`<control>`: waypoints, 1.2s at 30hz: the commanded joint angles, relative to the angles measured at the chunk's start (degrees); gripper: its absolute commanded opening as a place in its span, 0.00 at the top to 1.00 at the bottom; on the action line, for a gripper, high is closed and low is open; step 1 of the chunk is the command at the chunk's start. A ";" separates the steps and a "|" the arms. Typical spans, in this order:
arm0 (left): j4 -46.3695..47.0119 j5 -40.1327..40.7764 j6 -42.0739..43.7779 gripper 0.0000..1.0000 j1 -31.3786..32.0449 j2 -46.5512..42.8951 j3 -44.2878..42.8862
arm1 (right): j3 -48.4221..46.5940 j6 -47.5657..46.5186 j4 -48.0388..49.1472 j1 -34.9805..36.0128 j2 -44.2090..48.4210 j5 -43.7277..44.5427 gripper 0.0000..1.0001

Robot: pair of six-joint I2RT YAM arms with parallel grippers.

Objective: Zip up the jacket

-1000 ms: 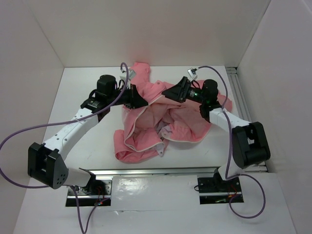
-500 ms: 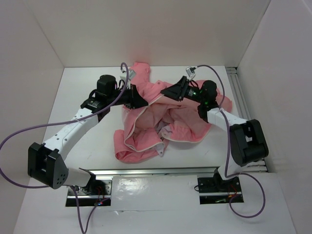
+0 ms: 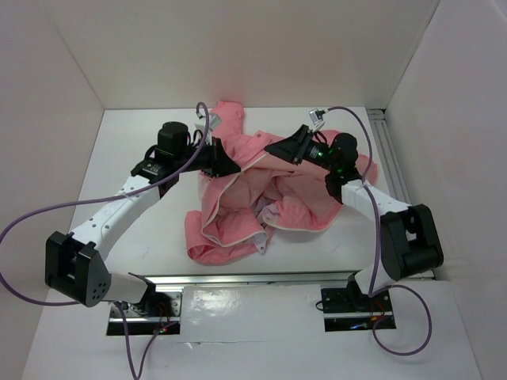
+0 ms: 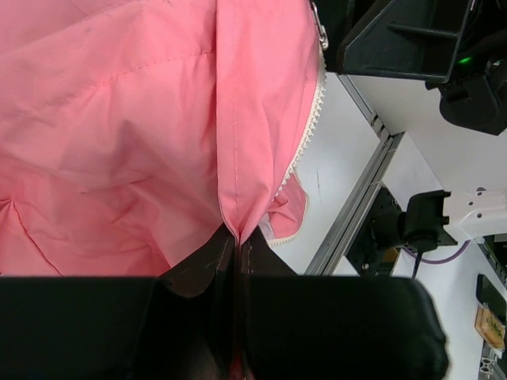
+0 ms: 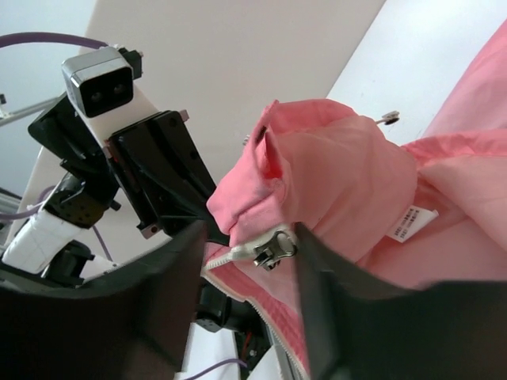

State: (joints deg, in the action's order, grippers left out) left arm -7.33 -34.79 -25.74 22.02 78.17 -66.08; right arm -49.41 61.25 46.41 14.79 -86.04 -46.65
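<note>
We see the salmon-pink soft fabric jacket [image 3: 261, 194] lying crumpled and unzipped mid-way across the white desk [image 3: 135, 134], between the two arms. The left claw [image 4: 237, 241] is pinched tight on a fold of its fabric beside the white zipper teeth [image 4: 305, 138]. The right claw [image 5: 247, 236] stands half-wide, with the metal zipper slider [image 5: 273, 247] between its fingers and a gap showing.
</note>
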 commanded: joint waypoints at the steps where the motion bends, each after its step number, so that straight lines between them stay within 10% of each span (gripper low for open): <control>1: 0.65 -0.11 0.42 1.00 0.30 -0.74 -0.36 | -0.60 -3.86 -3.59 -0.46 3.33 2.52 0.40; 22: -2.41 0.24 2.70 0.98 0.30 -0.21 -2.64 | -2.53 -9.12 -10.19 -0.46 6.24 5.17 0.85; 28: -4.27 0.77 4.99 0.18 0.30 -0.74 -5.54 | -5.52 -16.07 -18.54 -0.46 6.24 3.32 0.98; 36: -5.41 -2.22 7.98 0.06 0.30 4.17 -14.76 | -8.25 -21.35 -24.95 -0.46 6.76 -0.72 0.99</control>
State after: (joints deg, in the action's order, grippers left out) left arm -14.09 -34.46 -20.32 22.06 80.14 -76.42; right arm -54.57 43.83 25.34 14.59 -81.49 -44.86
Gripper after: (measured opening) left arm 0.937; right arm 0.186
